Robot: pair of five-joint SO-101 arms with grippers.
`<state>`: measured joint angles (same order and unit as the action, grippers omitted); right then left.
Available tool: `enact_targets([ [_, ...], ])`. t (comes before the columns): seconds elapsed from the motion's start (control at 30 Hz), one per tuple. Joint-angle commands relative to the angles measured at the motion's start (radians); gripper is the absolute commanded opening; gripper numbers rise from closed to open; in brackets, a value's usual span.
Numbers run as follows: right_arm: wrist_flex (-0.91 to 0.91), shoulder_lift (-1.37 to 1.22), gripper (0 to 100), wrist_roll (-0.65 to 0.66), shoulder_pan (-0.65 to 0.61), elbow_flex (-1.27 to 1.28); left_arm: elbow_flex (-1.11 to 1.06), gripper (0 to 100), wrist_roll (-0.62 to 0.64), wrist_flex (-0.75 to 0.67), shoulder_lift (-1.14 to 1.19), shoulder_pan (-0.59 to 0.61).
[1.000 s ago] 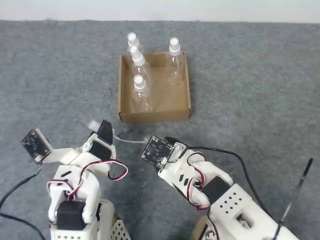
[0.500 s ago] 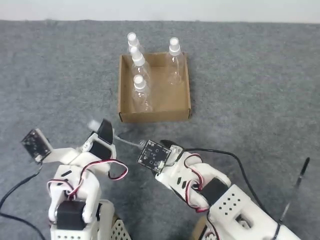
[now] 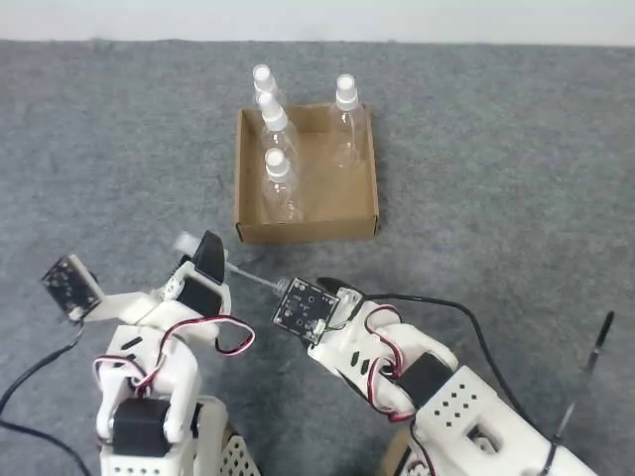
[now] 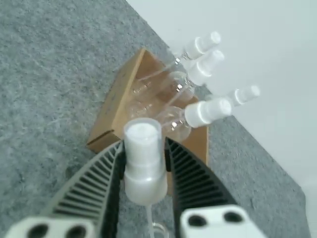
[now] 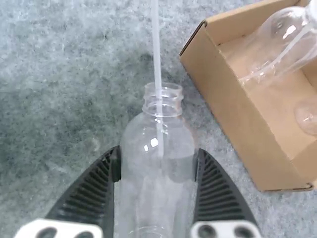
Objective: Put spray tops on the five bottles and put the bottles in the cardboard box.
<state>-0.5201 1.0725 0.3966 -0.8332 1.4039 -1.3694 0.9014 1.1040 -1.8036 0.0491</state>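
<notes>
Surface: grey felt-like mat [image 3: 496, 178], with a pale wall [image 3: 446, 20] along the far edge. A brown, open-topped cardboard box [image 3: 308, 230] sits far of centre. Four clear plastic bottles [image 3: 281, 183] with white spray tops stand in it.

Left gripper [image 4: 143, 148] is clamped on a white cylindrical spray top [image 4: 142, 134]. Its thin translucent dip tube [image 5: 155, 49] enters the open neck of the fifth bottle [image 5: 158, 168]. Right gripper [image 5: 157, 153] grasps that bottle near of the box, its long axis and neck pointing left and far.
</notes>
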Motion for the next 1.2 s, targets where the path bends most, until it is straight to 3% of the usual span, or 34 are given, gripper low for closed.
enact_targets([
  [0.0,0.047,0.038,4.0,-0.012,-0.008,-0.020,-0.012,1,-0.011,-0.040,-0.018,-0.064],
  [0.33,0.048,0.038,4.0,-0.014,-0.031,-0.021,-0.022,1,-0.012,-0.040,-0.018,-0.084],
  [0.5,0.048,0.038,3.9,-0.014,-0.079,-0.020,-0.073,1,-0.012,-0.117,-0.017,-0.086],
  [1.17,0.096,0.038,3.8,-0.014,-0.071,-0.018,-0.094,1,-0.071,-0.118,-0.017,-0.127],
])
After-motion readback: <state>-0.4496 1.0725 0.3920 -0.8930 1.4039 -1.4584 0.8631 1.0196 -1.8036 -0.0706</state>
